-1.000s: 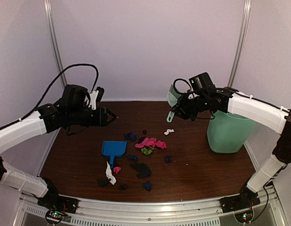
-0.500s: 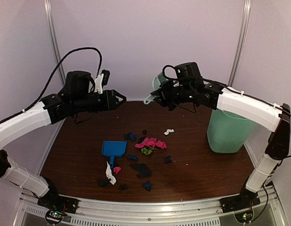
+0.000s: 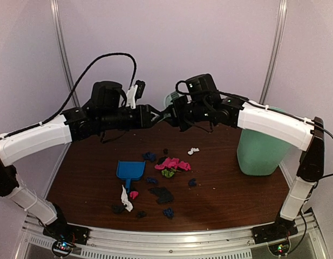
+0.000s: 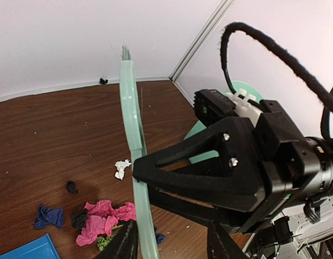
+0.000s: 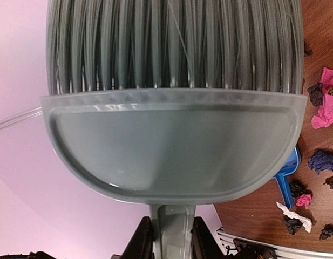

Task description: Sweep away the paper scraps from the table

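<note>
We are holding the brush [image 5: 171, 140] aloft in the clamped right gripper [image 5: 171, 240], with the part-open left gripper [image 4: 171, 243] straddling its handle, probably handing it over before sweeping the paper scraps [image 3: 169, 163].

Table [image 3: 231, 191], paper scraps [image 3: 171, 163], dustpan [image 3: 129, 170], perhaps bin [image 3: 260, 156]

blocked: bin [image 3: 260, 156] right, dustpan [image 3: 130, 170] mid-left, brush [image 4: 131, 108] aloft | open: table [image 3: 80, 178] left
</note>
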You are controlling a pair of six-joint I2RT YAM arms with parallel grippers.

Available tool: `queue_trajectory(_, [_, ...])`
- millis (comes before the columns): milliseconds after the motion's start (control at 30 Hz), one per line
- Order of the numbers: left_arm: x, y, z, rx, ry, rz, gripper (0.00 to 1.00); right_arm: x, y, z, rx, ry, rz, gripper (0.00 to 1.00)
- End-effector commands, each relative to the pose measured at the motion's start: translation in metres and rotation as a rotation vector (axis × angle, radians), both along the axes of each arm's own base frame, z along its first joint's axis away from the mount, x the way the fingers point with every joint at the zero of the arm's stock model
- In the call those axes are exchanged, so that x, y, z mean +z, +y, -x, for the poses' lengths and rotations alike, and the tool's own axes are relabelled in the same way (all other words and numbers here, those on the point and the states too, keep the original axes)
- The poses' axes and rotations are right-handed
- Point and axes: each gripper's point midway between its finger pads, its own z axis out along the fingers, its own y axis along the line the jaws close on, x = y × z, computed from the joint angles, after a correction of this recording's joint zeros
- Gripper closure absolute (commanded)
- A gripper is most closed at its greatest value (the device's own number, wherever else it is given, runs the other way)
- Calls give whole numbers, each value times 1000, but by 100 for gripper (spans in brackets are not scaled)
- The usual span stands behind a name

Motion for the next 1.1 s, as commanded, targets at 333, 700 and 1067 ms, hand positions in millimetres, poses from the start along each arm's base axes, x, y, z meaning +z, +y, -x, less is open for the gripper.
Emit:
queue_trajectory(333, [17,-12,-17,44,-36,60,55,35,-1,10,-46,19,-150,100])
queue_trajectory(700, [18,-14,-29,89,-52,58,65,39,4,15,-27,7,-165,100])
queue_trajectory(1067, [9,-12,-34,112,-42,43,77,45,-2,15,-47,-6,-183,100])
